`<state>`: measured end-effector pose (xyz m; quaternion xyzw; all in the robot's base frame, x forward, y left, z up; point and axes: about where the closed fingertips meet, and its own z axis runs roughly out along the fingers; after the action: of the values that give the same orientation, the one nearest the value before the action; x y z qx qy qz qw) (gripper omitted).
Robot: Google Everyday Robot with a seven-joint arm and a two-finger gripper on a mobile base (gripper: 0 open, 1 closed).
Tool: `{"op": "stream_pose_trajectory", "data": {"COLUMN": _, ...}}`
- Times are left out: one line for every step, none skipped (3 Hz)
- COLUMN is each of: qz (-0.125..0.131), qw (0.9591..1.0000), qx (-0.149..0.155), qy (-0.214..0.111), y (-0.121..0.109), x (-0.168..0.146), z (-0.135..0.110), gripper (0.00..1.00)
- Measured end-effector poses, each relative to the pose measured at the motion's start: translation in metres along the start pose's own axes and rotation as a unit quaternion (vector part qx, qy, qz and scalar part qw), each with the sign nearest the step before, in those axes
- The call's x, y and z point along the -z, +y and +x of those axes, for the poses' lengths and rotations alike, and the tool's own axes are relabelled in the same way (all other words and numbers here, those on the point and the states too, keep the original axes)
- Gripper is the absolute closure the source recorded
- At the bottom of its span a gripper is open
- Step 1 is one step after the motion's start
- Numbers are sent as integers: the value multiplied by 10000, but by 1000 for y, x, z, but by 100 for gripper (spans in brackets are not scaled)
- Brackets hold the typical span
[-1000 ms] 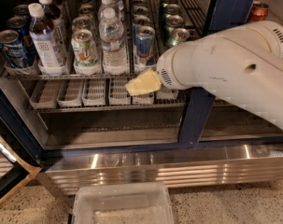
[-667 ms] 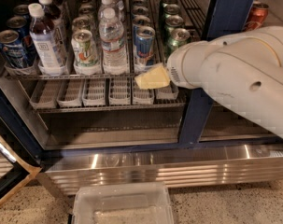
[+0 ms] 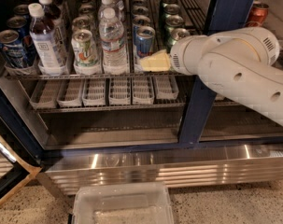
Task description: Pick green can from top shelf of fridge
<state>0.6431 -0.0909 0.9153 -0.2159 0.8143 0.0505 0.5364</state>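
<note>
Speckled floor, a drinks fridge (image 3: 201, 111) standing open, a white arm reaching in from the right of the frame.
Within the last second the pincer (image 3: 155, 61) has moved level, close to the front edge of the top shelf (image 3: 52, 75), mid-frame, its tip before the blue-and-silver can (image 3: 145, 41). Whether it is spread or pressed together cannot be told. The green can (image 3: 178, 35) stands just right of the tip, partly behind the wrist, so a small rightward shift seems all that remains.
</note>
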Motion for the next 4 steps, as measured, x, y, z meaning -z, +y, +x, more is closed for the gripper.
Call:
{"op": "stream_pose_trajectory", "data": {"qz": -148, "qw": 9998, "qx": 166, "qy": -5, "y": -4, "x": -8, "z": 3, "gripper": 0}}
{"op": "stream_pose_trajectory", "data": {"qz": -148, "qw": 9998, "qx": 166, "qy": -6, "y": -4, "x": -8, "z": 3, "gripper": 0}}
{"op": "stream_pose_trajectory", "data": {"qz": -148, "qw": 9998, "qx": 166, "qy": -6, "y": -4, "x": -8, "z": 3, "gripper": 19}}
{"op": "stream_pose_trajectory", "data": {"qz": -148, "qw": 9998, "qx": 166, "qy": -6, "y": -4, "x": -8, "z": 3, "gripper": 41}}
